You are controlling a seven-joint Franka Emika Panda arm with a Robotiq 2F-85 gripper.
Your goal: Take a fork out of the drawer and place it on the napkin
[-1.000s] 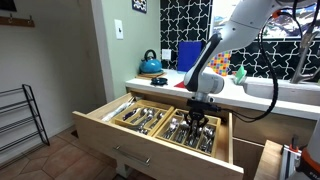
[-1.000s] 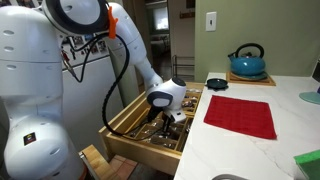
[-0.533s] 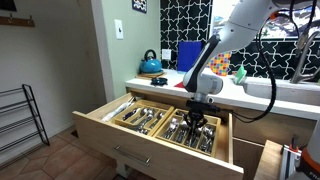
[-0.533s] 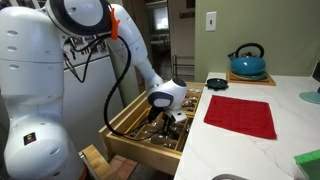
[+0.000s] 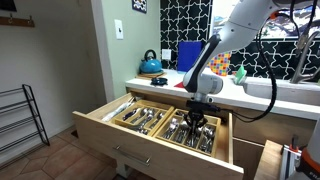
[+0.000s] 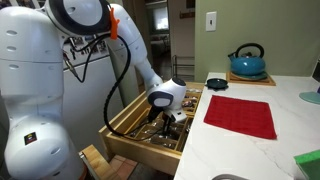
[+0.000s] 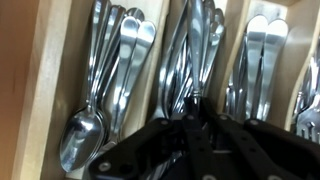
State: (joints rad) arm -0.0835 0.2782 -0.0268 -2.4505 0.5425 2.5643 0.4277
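Low over the drawer (image 5: 130, 146), the gripper (image 5: 197, 120), jaws nearly shut, should pinch just one handle from crowded cutlery (image 7: 190, 60).

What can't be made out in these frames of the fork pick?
Tool: open or shut is unclear in both exterior views, where it is too small; in the wrist view its fingertips show, nearly shut around a handle.
Cutlery in the middle compartment: forks or spoons, blurred in the wrist view.
Drawer: its side nearest the counter is hidden by the countertop edge in an exterior view.
Napkin: outside the wrist view.
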